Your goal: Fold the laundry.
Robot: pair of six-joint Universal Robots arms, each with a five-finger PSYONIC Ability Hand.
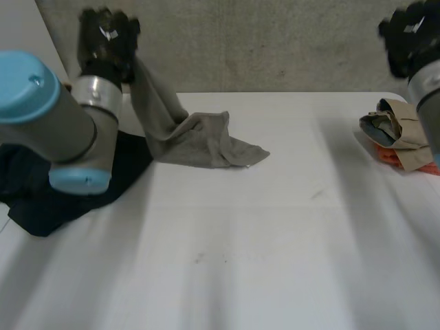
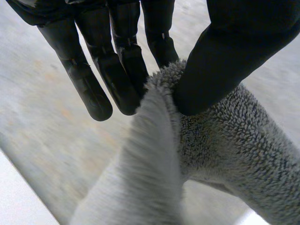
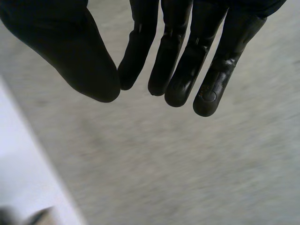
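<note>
Grey fleecy cloth, a small towel by the look of it, sits near the far edge of the white table, towards its far left corner. One end is raised off the surface, the rest slumped in a loose heap.

Left hand is high above that corner, holding the raised end. In the left wrist view the thumb presses a fold of the pile against straight fingers: a pinch grip. Corner or edge of the cloth, cannot tell.

Right hand hangs above the far right corner, well apart from the cloth. Its fingers are straight and relaxed, nothing held.

Dark navy garment lies crumpled at the left edge, under the left arm. A small pile of beige, blue-grey and orange clothes sits at the right edge, apparently already folded.

Judgement: the step in hand is lifting the cloth out to be spread; no fold made yet. The next move likely calls for the right hand to cross over and take a second corner, so the cloth can be stretched flat at the table's middle. The pinch is narrow, and the fleece may slip under a quick pull
</note>
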